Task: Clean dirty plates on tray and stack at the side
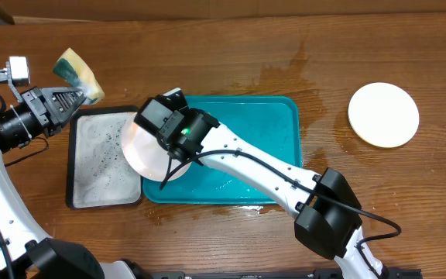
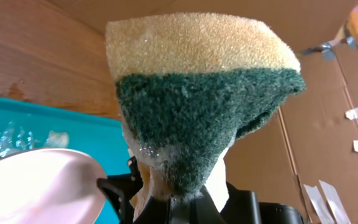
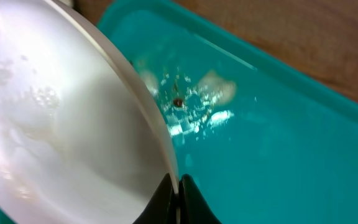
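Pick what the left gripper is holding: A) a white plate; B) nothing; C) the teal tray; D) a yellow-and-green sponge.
D: the left gripper is shut on the sponge; the white plate is in the right gripper.

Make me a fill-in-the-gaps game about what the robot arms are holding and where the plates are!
1. The left gripper is shut on a yellow-and-green ____.
2. The right gripper is shut on the rim of a white ____ over the teal tray's edge.
3. In the overhead view, the pale plate on the table lies to the ____ of the teal tray.
Missing words: sponge, plate, right.
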Motion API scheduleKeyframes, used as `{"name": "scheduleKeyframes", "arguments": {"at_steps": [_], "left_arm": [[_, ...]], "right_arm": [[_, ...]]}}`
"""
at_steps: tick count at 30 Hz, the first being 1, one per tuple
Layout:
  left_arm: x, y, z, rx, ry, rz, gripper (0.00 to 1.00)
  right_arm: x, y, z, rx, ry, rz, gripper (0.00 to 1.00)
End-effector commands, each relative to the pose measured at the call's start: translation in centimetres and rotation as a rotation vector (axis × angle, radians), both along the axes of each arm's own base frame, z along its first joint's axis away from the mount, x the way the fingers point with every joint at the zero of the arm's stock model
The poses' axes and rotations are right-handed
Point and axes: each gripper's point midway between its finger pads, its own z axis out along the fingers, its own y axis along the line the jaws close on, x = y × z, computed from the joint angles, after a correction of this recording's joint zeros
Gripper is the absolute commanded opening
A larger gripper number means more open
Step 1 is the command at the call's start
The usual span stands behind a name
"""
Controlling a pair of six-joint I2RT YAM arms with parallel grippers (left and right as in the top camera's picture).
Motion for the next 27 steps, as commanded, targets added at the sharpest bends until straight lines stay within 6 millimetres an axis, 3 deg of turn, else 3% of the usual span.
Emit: {"name": "scheduleKeyframes", "arguments": {"at_steps": [1,6,14,20,27], "left_arm": [[-0.3,-0.4,1.9,0.003,-0.088,-0.019,0.04],[-0.3,-0.5,1.9,0.002,-0.088,-0.02,0.04],[-0.3,-0.5,1.8,0.007,-0.084,-0.02,0.04],[-0.3,-0.3,1.3,0.037,-0.071,-0.013,0.04],[-0.2,-0.2,1.0,0.052,-0.06,-0.009,0.04]], "right_arm": [[1.6,1.0,5.9,0.104,-0.123,-0.019,0.04],[2.8,2.8,8.4,0.177,-0.204,0.025,0.04],[4.9,7.0,10.0,0.288,-0.341,0.098,0.04],[6.0,8.1,8.8,0.257,-0.397,0.116,0.04],[6.9,8.8,10.4,0.207,-0.532,0.131,0.04]]}}
